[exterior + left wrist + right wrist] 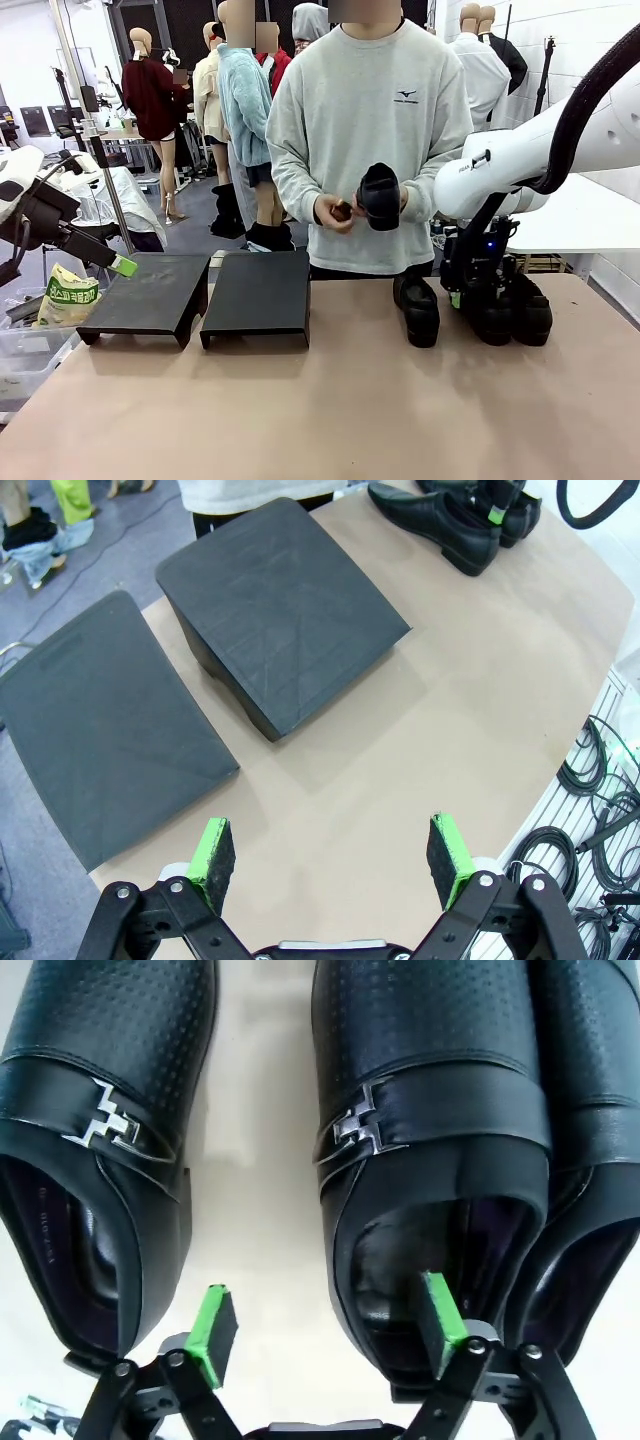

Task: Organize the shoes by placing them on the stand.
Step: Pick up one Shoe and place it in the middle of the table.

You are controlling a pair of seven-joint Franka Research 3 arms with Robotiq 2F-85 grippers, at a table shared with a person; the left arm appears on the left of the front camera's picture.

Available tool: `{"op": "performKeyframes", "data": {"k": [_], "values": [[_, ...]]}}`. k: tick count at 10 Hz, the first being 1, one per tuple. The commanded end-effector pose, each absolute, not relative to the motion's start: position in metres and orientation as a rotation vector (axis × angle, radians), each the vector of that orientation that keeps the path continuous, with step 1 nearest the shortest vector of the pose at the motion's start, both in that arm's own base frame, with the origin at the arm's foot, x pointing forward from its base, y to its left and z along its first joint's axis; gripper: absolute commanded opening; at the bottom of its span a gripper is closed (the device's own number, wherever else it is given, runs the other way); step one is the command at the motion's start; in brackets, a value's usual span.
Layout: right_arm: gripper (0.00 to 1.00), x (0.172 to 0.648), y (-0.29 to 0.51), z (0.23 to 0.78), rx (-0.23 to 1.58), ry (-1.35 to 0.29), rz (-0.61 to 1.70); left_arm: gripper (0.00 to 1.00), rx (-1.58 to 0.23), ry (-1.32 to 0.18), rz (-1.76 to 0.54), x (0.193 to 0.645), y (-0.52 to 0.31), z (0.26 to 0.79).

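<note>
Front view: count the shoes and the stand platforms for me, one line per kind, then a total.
Shoes on the table: 3
Shoe in the person's hands: 1
Stand platforms: 2
Total: 6

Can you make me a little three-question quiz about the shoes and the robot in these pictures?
1. True or false: a shoe already sits on one of the two low matte-black sloped stands.
2. How many glossy black buckle shoes stand on the tan table? A) one B) three C) five
3. Fill in: the person's hands hold up a black ____.
Key: 1 false; 2 B; 3 shoe.
</note>
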State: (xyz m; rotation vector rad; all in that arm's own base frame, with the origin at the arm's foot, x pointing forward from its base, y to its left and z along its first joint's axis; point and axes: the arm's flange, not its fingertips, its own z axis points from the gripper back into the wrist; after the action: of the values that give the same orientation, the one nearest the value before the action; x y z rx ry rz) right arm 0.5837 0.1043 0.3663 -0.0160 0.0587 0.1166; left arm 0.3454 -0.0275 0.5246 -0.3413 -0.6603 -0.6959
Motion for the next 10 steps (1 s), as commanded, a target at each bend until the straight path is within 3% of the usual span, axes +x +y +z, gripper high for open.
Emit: {"op": "performKeyframes", "data": {"k": [1,3,4,10], "values": [[0.43,0.583,0.111,0.364,-0.042,0.061,0.098,1.00,-0.351,-0.663,-0.699,0.345,-0.026,0.524],[0.07,0.585,0.112,0.363,-0.042,0.056,0.092,1.00,-0.351,-0.663,-0.699,0.345,-0.026,0.524],[0.00,0.586,0.113,0.362,-0.043,0.060,0.091,1.00,-0.351,-0.663,-0.699,0.345,-0.026,0.524],[0.00,0.588,0.114,0.345,-0.024,0.111,0.064,1.00,-0.351,-0.663,-0.699,0.345,-0.026,0.524]]}}
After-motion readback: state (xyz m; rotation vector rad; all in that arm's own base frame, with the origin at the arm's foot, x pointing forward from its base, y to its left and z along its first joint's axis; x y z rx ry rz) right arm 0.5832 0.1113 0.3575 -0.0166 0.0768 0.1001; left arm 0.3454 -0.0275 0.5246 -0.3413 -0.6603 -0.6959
